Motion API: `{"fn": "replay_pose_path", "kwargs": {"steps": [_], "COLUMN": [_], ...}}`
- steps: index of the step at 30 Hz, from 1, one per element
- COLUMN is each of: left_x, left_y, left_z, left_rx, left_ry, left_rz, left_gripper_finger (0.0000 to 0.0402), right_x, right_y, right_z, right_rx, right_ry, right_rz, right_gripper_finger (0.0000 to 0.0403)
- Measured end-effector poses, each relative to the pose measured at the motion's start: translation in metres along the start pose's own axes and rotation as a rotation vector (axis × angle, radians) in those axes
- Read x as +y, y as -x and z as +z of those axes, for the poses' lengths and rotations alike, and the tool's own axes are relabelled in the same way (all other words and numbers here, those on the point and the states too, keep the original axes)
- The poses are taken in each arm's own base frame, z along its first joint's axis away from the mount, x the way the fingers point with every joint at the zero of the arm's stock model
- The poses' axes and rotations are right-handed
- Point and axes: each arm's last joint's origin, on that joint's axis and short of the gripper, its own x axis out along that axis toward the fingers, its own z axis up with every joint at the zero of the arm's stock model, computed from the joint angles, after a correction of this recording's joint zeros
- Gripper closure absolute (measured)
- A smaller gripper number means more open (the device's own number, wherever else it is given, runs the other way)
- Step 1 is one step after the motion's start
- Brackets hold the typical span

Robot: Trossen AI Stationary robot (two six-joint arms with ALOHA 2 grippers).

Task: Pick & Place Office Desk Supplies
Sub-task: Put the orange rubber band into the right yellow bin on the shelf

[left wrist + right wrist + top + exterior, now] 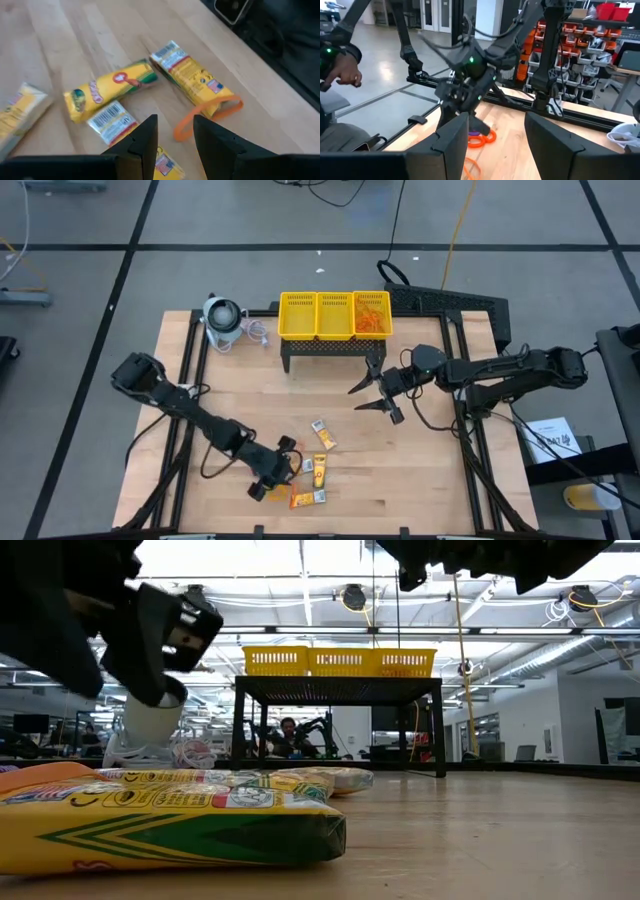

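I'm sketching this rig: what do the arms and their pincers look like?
Both arms are black, jointed and slim, with dark cables trailing along them. The left pincer and right pincer each have two flat, tapered black fingers. No markings are readable.

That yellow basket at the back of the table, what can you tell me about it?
The yellow basket looks like plastic mesh, split into three compartments side by side. It sits level on a dark stand with legs, raised above the wooden table, near its far edge. The right-hand compartment holds a heap of thin orange rubber bands; the other two look empty from above. Neither arm touches it; the right end effector hangs in front of the stand.
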Motion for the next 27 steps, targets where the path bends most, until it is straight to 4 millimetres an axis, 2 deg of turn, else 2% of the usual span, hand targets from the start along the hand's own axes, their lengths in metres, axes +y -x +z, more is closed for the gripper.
{"fn": "replay_pose_path", "kwargs": {"steps": [15,27], "left_x": [-0.009,-0.008], "left_y": [-0.043,-0.047], "left_z": [-0.02,-0.025], "left_rx": [-0.001,0.019], "left_ry": [0.012,0.019], "left_rz": [-0.028,-0.004], "left_gripper_finger": [0.027,0.0276], "right_x": [0.0,0.0], "right_y": [0.0,0.0], "right_z": [0.003,0.003], "right_rx": [-0.03,-0.033], "right_ry": [0.015,0.016], "right_rz": [-0.002,-0.003], "right_gripper_finger": [0.0216,0.0216]}}
